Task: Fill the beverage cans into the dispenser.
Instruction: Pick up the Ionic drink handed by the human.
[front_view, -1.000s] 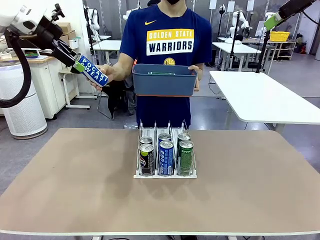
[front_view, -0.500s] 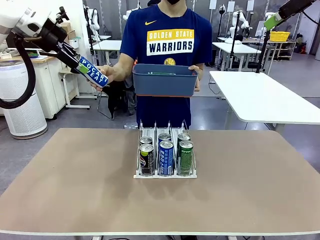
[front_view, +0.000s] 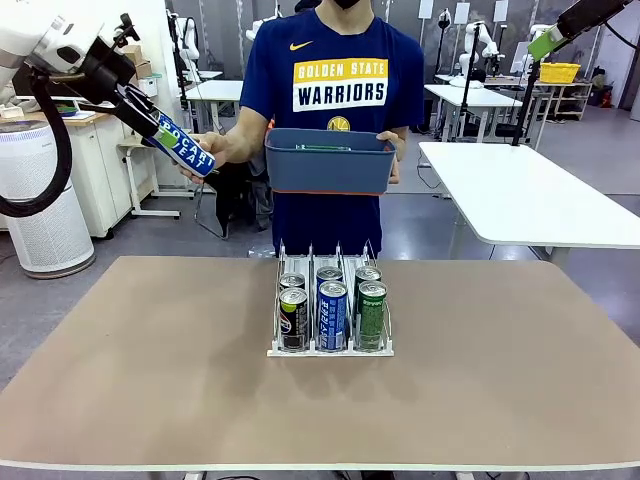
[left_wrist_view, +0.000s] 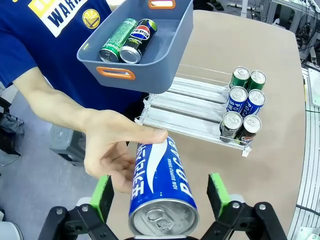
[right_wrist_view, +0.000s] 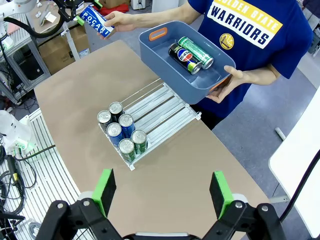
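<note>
A person's hand (left_wrist_view: 112, 155) holds out a blue beverage can (left_wrist_view: 162, 192) with white lettering, its silver top toward me. My left gripper (left_wrist_view: 161, 195) stands open around that can, with a gap at each green pad. In the front view this is up at the far left, gripper (front_view: 158, 128) and blue can (front_view: 185, 146). The dispenser (front_view: 330, 350) stands at mid-table and holds several cans at its near end: black (front_view: 293, 318), blue (front_view: 332, 314) and green (front_view: 372, 312). My right gripper (right_wrist_view: 162, 192) hangs open high above the table with nothing in it.
The person's other hand holds a blue-grey bin (front_view: 328, 162) above the far table edge. In it lie a green can (right_wrist_view: 196, 52) and a black can (right_wrist_view: 181, 58). The brown table (front_view: 130, 380) is bare around the dispenser. A white table (front_view: 530, 200) stands at the back right.
My left arm has edged slightly right and down toward the offered blue can. The person's hand, the bin and the dispenser have stayed put.
</note>
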